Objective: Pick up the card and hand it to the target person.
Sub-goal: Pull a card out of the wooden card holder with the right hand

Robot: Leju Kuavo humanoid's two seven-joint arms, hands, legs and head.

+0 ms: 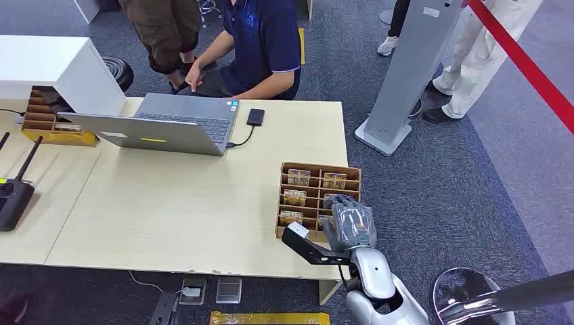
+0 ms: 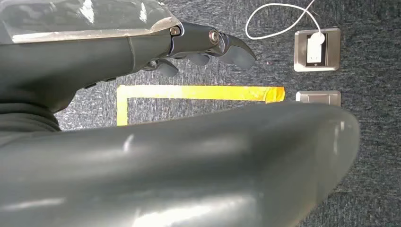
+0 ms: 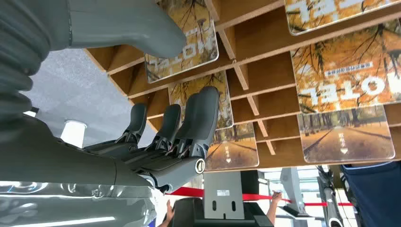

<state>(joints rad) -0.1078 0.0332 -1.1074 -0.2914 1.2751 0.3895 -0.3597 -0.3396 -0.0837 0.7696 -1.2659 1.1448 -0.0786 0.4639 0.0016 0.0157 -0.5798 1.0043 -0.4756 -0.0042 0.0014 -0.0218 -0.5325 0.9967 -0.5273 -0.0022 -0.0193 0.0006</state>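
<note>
right hand (image 1: 350, 227) is hovering over the near right corner of the cardboard card box (image 1: 288, 223), lower centre-right of the head view; its fingers (image 3: 198, 118) are lying apart and nearly straight, holding nothing, with the fingertips just in front of a hotel card (image 3: 201, 101) standing in a compartment. the thumb (image 3: 127, 23) is reaching across a neighbouring card (image 3: 196, 47) at upper left of the right wrist view; actual contact cannot be told. more cards are sitting upright in the box's other slots, two (image 1: 298, 177) in the far row. left hand (image 2: 198, 47), upper left of the left wrist view, is hanging over grey carpet with its fingers curled in on nothing. the box is resting on the pale table (image 1: 169, 203). a laptop (image 1: 169, 125) and phone (image 1: 255, 116) are lying at upper centre, before a seated person (image 1: 264, 40).
</note>
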